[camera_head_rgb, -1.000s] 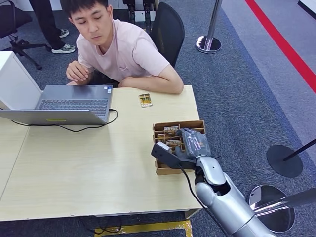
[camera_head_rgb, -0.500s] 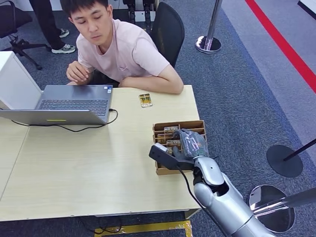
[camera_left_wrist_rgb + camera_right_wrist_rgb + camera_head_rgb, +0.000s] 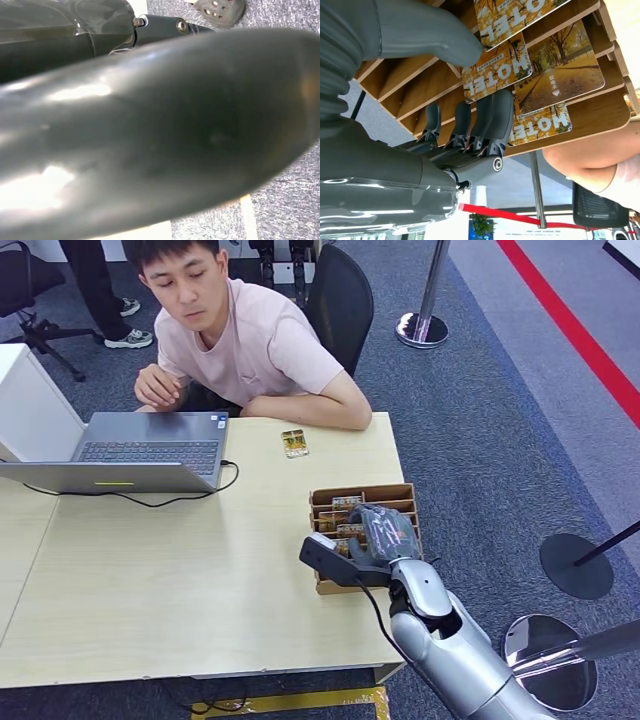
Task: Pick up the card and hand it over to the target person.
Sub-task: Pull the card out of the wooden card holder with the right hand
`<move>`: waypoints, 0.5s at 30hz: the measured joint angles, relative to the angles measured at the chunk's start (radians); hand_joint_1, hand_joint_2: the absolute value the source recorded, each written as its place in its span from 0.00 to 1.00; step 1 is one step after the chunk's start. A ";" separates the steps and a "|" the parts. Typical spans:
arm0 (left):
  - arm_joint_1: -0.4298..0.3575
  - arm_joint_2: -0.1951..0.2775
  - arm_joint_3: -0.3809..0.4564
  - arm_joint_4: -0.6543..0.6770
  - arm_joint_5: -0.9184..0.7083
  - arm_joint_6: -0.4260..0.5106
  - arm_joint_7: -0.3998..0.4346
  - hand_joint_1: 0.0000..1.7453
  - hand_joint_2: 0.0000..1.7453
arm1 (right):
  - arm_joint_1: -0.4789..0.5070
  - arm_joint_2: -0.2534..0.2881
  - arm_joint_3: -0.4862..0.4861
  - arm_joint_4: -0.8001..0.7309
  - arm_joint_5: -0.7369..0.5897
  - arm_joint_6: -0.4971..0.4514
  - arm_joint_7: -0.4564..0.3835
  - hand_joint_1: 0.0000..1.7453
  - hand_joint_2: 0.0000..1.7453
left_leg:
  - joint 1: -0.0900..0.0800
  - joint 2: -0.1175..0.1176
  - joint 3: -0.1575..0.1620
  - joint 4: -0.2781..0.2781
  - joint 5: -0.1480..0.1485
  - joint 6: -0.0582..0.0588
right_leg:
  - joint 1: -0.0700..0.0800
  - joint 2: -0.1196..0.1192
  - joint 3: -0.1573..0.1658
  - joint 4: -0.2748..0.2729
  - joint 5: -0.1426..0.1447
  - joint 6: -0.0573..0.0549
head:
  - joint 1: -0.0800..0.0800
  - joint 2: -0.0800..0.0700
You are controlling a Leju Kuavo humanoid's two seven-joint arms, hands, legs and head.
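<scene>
The right hand (image 3: pixel 383 532) rests over the wooden card holder (image 3: pixel 364 498) at the near right of the table (image 3: pixel 189 570). In the right wrist view the thumb (image 3: pixel 433 32) and the fingers (image 3: pixel 497 120) are still apart around one hotel card (image 3: pixel 497 75) standing in a slot, not yet pinching it; the card remains inside the holder among further cards (image 3: pixel 557 70) in neighbouring slots. A black camera block (image 3: pixel 332 560) on the wrist overhangs the holder's left edge.

Another card (image 3: pixel 294 443) lies flat at the far edge of the table, just before the forearm (image 3: pixel 317 410) of the seated person (image 3: pixel 241 335), well apart from the holder. An open laptop (image 3: pixel 143 450) with its cable (image 3: pixel 151 500) occupies the far left. Stanchion bases (image 3: pixel 551 655) stand on the carpet to the right.

Compared with a second ago, the right arm has shifted slightly left and nearer; the hand covers the same slots. Person, laptop and loose card are unchanged.

The left hand's state cannot be told.
</scene>
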 joint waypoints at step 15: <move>0.000 -0.001 0.004 -0.001 0.002 0.003 -0.009 0.00 0.00 | -0.001 0.004 0.001 0.006 0.009 0.013 0.004 0.62 1.00 | 0.000 0.000 0.000 0.000 0.000 0.000 | 0.000 0.000 0.000 0.000 0.000 0.000 | 0.000 0.000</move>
